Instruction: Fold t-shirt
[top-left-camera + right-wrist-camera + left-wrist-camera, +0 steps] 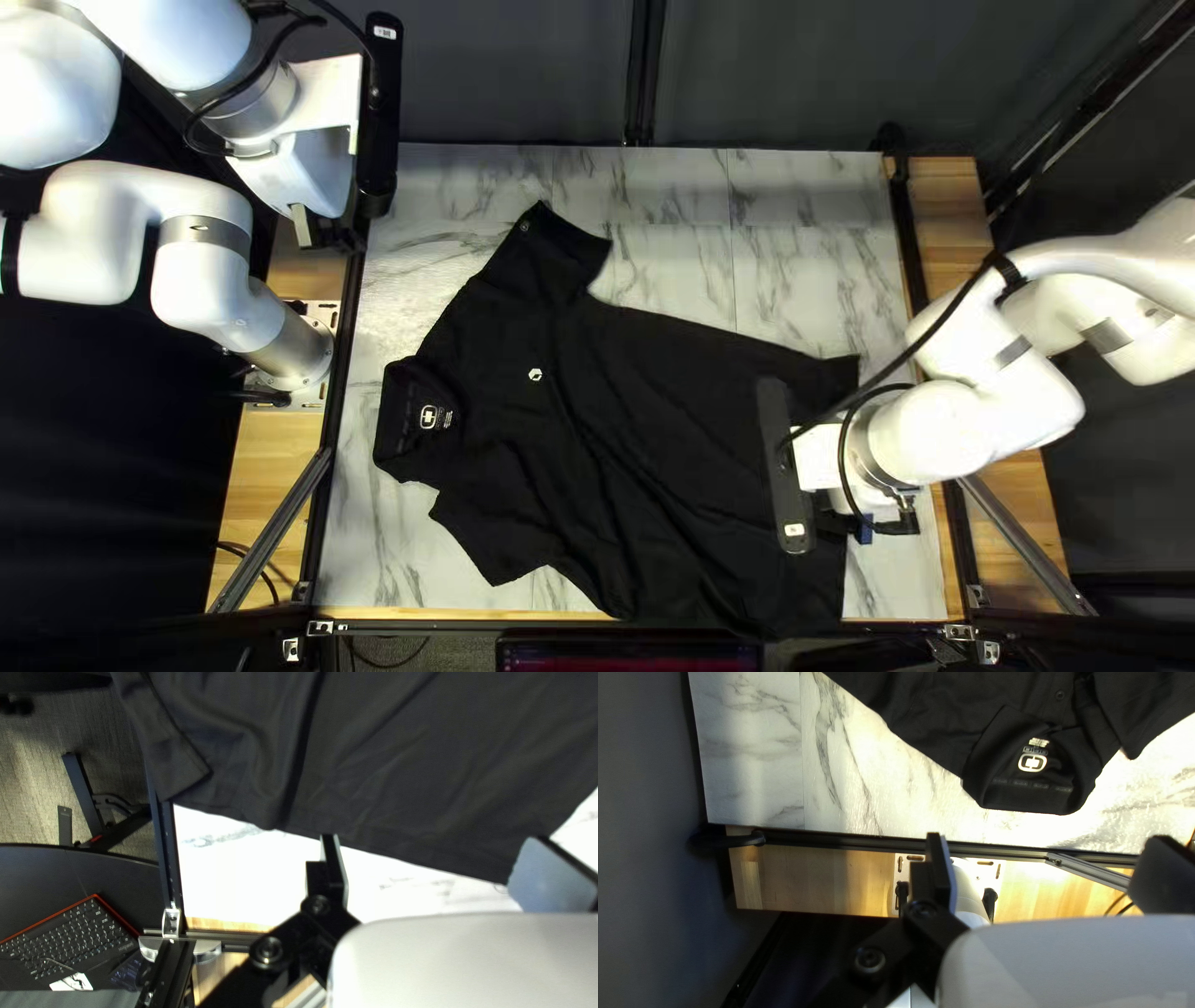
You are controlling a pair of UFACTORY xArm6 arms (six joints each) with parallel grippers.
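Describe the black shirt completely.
The shirt is black, soft-looking cloth with a collar, short sleeves, a button, a pale emblem inside the neck and a small white mark on the chest. It lies unfolded, creased on the marbled tabletop, collar toward my left arm, hem toward my right arm, one side lapping over the near edge.

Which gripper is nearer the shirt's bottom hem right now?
Right. The right gripper is open beside the hem; the left gripper is off beyond the collar, at the opposite end.
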